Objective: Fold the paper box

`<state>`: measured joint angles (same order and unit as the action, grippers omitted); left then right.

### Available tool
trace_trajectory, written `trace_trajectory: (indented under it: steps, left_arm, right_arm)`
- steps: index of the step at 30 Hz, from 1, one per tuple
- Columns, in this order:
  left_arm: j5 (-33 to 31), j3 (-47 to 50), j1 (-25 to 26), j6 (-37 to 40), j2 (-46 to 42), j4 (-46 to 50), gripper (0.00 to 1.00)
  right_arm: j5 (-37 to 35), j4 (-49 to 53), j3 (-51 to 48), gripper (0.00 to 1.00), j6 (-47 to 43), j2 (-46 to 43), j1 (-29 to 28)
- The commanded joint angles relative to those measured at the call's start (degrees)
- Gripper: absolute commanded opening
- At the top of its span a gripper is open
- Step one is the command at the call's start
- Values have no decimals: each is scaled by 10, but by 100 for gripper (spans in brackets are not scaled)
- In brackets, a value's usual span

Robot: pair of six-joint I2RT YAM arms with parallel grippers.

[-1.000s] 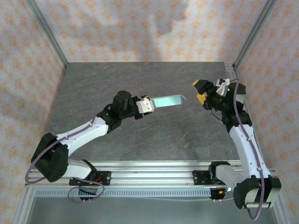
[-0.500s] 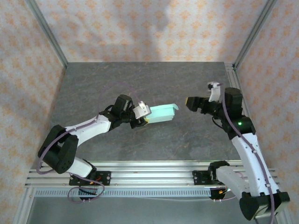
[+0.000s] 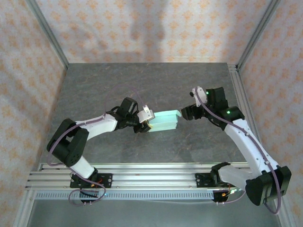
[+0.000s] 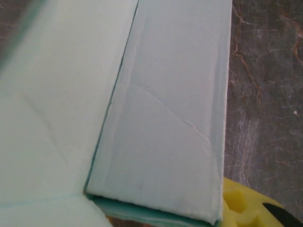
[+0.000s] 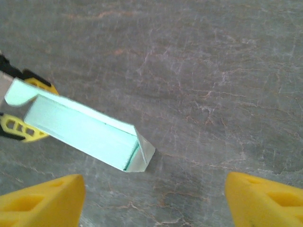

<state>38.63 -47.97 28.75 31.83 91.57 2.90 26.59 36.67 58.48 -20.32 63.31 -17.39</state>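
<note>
The paper box [image 3: 164, 120] is a pale mint-blue, partly folded card, held just above the grey table in the middle. My left gripper [image 3: 146, 121] is shut on its left end. In the left wrist view the paper box [image 4: 161, 118] lies very close, with one yellow finger [image 4: 241, 208] beside its lower right corner. My right gripper [image 3: 186, 112] stands open just off the box's right end, apart from it. From the right wrist the paper box [image 5: 85, 125] shows its open end flap, and my right gripper [image 5: 154, 203] has nothing between its wide-set yellow fingertips [image 5: 42, 201].
The grey marbled table top [image 3: 142, 85] is bounded by patterned walls and metal posts [image 3: 47, 35]. A rail [image 3: 142, 170] runs along the near edge where both arm bases are bolted.
The left arm has swung the box lower and turned it. The right gripper has come left and down to the box's right end, and its jaws have narrowed a little.
</note>
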Motion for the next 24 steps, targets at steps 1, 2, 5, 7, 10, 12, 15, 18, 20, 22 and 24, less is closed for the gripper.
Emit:
trace_trajectory:
  steps: [1, 2, 5, 7, 10, 12, 15, 18, 20, 22, 24]
  left_arm:
    - [6, -4, -2, -11, 10, 3, 40]
    - [6, -4, -2, -10, 10, 2, 40]
    - [8, -3, -2, -7, 8, 2, 39]
    - [9, -2, -1, -5, 8, 2, 39]
    - [10, -2, -1, -2, 9, 2, 39]
    - [12, -2, -2, -1, 10, 3, 39]
    - [12, -1, -2, -1, 8, 2, 39]
    - [12, -2, -2, 0, 9, 2, 39]
    - [12, -3, -1, 0, 10, 3, 39]
    - [12, -4, -1, 0, 11, 4, 39]
    - [11, -5, -2, 1, 12, 4, 39]
  right_arm:
    - [12, 19, 12, 67, -69, 22, -6]
    - [19, 24, 18, 63, -73, 31, -6]
    - [36, 33, 31, 51, -89, 68, -11]
    - [26, 36, 37, 42, -98, 90, -17]
    - [34, 26, 47, 41, -96, 121, -21]
    - [47, 23, 54, 37, -91, 139, -24]
    - [45, 25, 62, 30, -90, 156, -27]
    - [37, 25, 66, 20, -90, 168, -28]
    - [36, 29, 71, 20, -90, 175, -29]
    - [41, 31, 74, 20, -91, 180, -28]
    - [47, 34, 76, 20, -91, 187, -29]
